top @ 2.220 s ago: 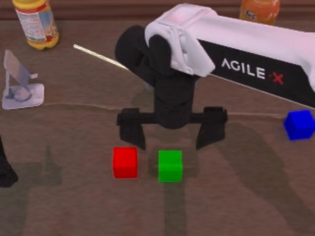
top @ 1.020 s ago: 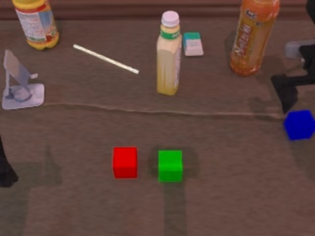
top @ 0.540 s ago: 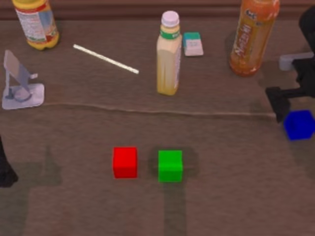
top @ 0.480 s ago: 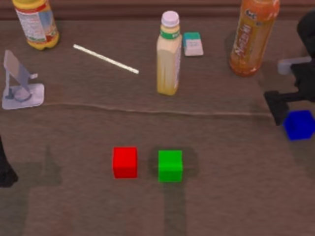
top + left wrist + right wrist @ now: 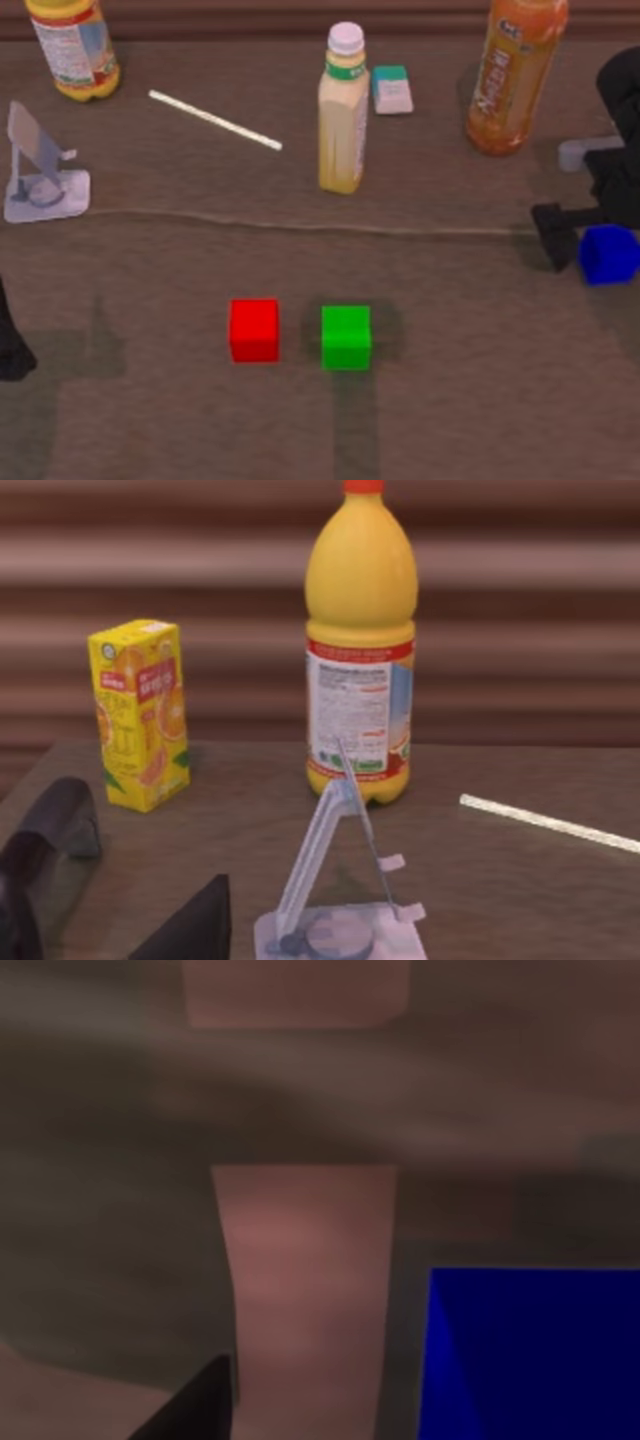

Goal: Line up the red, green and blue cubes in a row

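desk (image 5: 150, 420) brown, seam line running across mid. r arm in at 3 o'clock edge, right gripper (image 5: 600, 232) low over the blue cube (image 5: 609, 254); one dark finger (image 5: 555, 235) sits just beside cube's 9 o'clock face, other finger off-frame, so can't tell how wide it's open or if it has a grip. r wrist cam: blue cube (image 5: 530, 1355) close up, fingertip (image 5: 200, 1405) apart from it.
l arm parked at 9 o'clock edge, left gripper (image 5: 110, 900) fingers spread, holding nothing.
orange bottle (image 5: 515, 70) at 1 o'clock, yellow bottle (image 5: 72, 45) at 11, cream bottle (image 5: 343, 110) near 12. phone stand (image 5: 40, 170) at 10, white stick (image 5: 215, 120) lying betw. stand and cream bottle. small box (image 5: 392, 88) just beside cream bottle.
red cube (image 5: 254, 329) and green cube (image 5: 346, 337) side by side near center, small gap, red at green's 9 o'clock. blue well apart from both, at 3.
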